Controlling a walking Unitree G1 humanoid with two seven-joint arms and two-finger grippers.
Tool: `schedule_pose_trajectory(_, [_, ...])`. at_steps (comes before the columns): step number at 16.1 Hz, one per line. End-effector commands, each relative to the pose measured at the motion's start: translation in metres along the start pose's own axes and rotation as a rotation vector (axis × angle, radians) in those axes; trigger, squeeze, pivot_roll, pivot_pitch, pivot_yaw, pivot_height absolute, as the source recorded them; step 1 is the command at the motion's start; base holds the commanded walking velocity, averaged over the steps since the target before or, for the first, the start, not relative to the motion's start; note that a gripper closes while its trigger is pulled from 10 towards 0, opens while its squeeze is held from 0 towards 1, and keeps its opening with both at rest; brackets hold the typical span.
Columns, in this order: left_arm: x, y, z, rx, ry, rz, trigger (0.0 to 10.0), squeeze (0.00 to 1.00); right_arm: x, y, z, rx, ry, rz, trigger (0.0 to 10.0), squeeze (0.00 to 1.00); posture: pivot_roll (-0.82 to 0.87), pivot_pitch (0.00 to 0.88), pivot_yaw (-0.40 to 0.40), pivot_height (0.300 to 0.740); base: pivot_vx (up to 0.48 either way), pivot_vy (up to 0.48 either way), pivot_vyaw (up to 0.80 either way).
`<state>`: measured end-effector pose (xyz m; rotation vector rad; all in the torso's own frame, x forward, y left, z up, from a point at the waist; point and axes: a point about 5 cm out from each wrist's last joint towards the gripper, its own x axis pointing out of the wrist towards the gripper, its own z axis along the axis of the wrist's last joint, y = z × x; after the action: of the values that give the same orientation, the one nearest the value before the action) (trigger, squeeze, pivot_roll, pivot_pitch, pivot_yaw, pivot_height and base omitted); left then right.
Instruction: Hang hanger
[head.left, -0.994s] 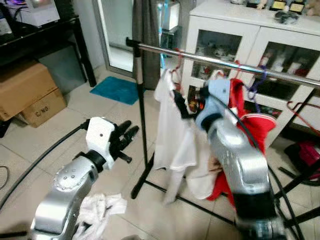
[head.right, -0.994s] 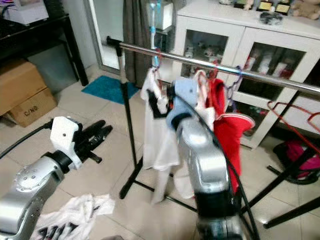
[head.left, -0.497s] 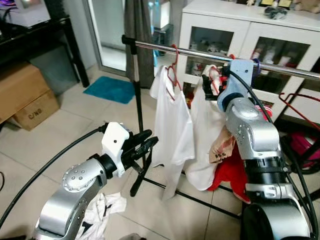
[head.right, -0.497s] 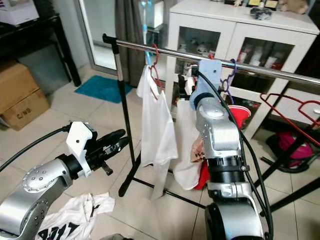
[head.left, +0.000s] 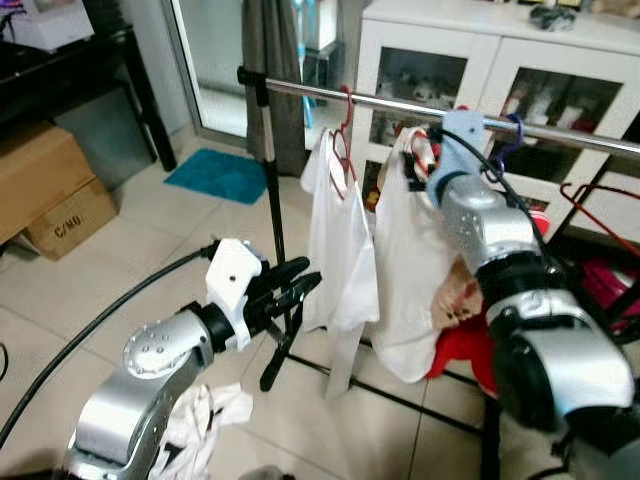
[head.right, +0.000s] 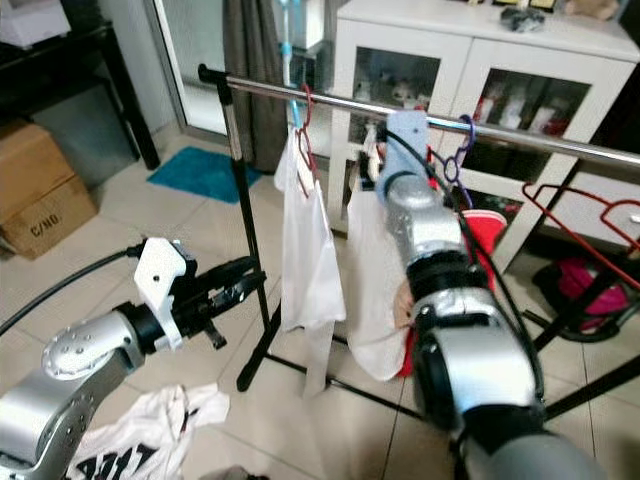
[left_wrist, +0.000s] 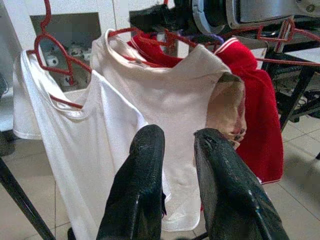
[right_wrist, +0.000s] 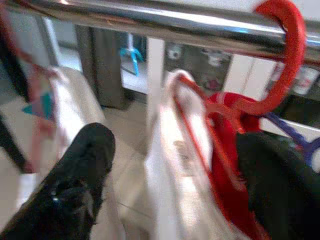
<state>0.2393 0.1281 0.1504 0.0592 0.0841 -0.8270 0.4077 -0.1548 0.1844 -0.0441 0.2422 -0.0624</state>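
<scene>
A silver clothes rail (head.left: 380, 103) runs across in front of me. A red hanger (head.left: 343, 135) carries a white shirt (head.left: 340, 250) near the rail's left end. Beside it a second white shirt (head.left: 405, 270) hangs on another red hanger, whose hook (right_wrist: 282, 47) sits over the rail (right_wrist: 150, 20). My right gripper (head.left: 418, 155) is up at that hanger's neck, open, its fingers (right_wrist: 75, 185) wide apart on either side of the hanger. My left gripper (head.left: 300, 283) hovers low, left of the shirts, its fingers (left_wrist: 142, 190) slightly apart and holding nothing.
A red garment (head.left: 465, 350) hangs behind the second shirt. The rack's post and foot (head.left: 275, 370) stand just past my left gripper. A white cabinet (head.left: 500, 50) is behind the rail. Cardboard boxes (head.left: 50, 190) sit left, and a white garment (head.left: 200, 420) lies on the floor.
My right arm moved sideways along the rail, and the second shirt's hook now rests over the rail. The left gripper came forward slightly.
</scene>
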Motion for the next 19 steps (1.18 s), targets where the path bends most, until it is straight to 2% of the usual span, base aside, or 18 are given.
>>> schedule_pose_trajectory(1, [0.001,-0.003,0.004,0.011,-0.001,-0.02,10.0,0.0,0.002,-0.008,0.005,0.003,-0.011,-0.036,3.6,0.0,0.04,0.0,0.02,0.74,0.0,0.0,0.0])
schedule_pose_trajectory(4, [-0.001,-0.004,0.003,0.007,0.005,-0.022,10.0,0.0,0.005,-0.015,0.007,0.017,-0.011,-0.05,3.9,0.0,0.04,0.0,0.019,0.74,0.0,0.0,0.0])
schedule_pose_trajectory(5, [-0.001,-0.004,0.002,0.007,0.007,-0.025,10.0,0.0,0.005,-0.016,0.005,0.033,-0.001,-0.035,3.6,0.0,0.03,0.0,0.023,0.74,0.0,0.0,0.0])
schedule_pose_trajectory(8, [0.0,-0.004,0.003,0.008,0.01,-0.036,10.0,0.0,0.007,-0.011,0.004,0.052,0.006,0.048,1.9,0.0,0.03,0.0,0.03,0.74,0.0,0.0,0.0])
schedule_pose_trajectory(9, [0.001,-0.003,0.004,0.011,0.009,-0.041,10.0,0.0,0.007,-0.008,0.003,0.039,0.015,0.089,0.4,0.0,0.03,0.0,0.032,0.74,0.0,0.0,0.0])
schedule_pose_trajectory(10, [0.001,-0.003,0.004,0.011,0.009,-0.043,10.0,0.0,0.007,-0.009,0.003,0.031,0.022,0.088,0.0,0.0,0.03,0.0,0.033,0.74,0.0,0.0,0.0])
schedule_pose_trajectory(19, [-0.005,-0.003,0.005,0.019,0.03,-0.051,10.0,0.0,0.007,-0.005,-0.016,0.021,0.114,0.032,0.0,0.0,0.05,0.0,0.032,0.74,0.0,0.0,0.0])
